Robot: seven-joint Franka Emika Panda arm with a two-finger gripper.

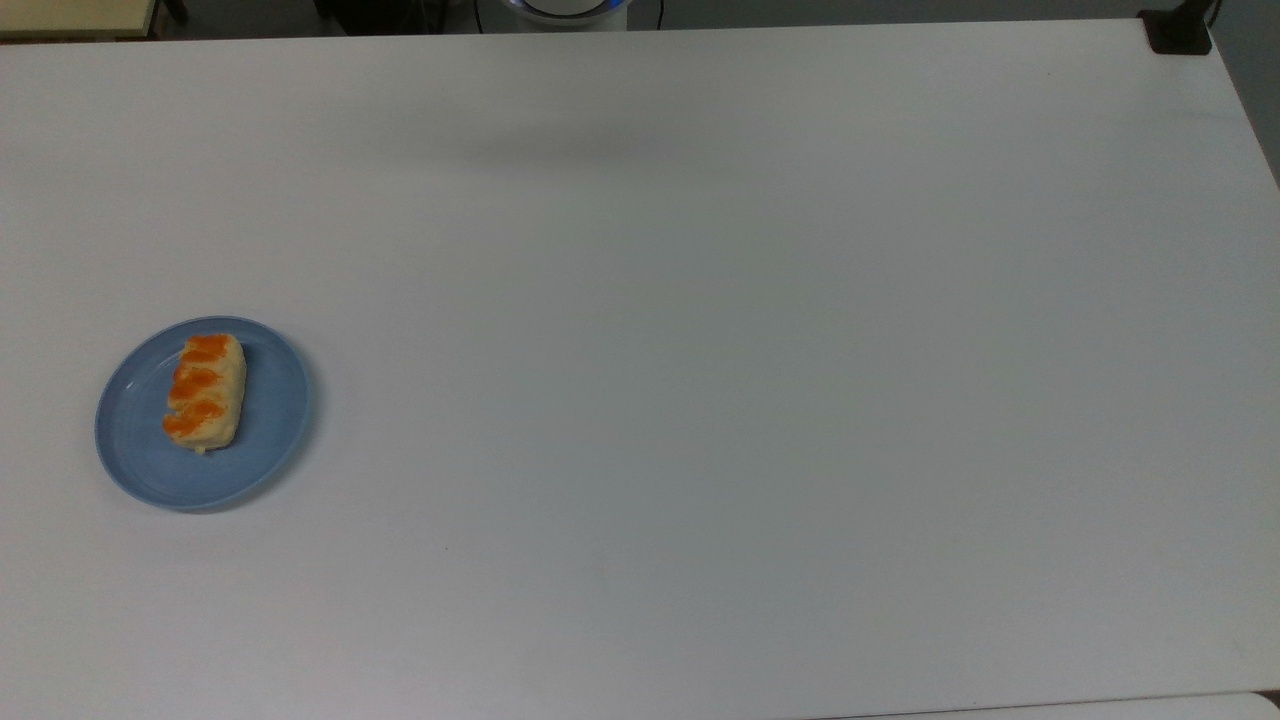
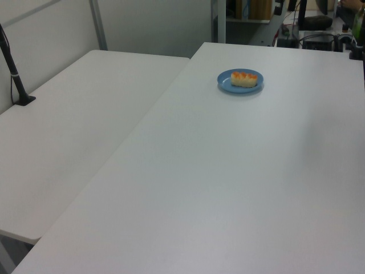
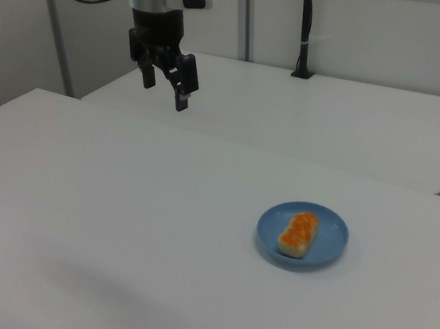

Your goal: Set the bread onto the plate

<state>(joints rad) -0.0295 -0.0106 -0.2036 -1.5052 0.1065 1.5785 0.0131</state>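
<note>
The bread [image 1: 205,391], a cream loaf with orange-brown lumps on top, lies on the light-blue plate [image 1: 270,420] near the top view's left edge. The left view has the bread [image 2: 244,79] and plate [image 2: 225,84] at the far end of the table. In the right view the bread [image 3: 298,233] rests on the plate [image 3: 332,236] at the right, and my gripper [image 3: 165,88] hangs open high above the table at the upper left, far from the plate, with nothing between its fingers.
A wide white table [image 1: 700,350] carries the plate. A second white table [image 2: 68,131] adjoins it at the left view's left, with a black post [image 2: 14,74] clamped on it. Cables and equipment [image 2: 319,34] stand beyond the far edge.
</note>
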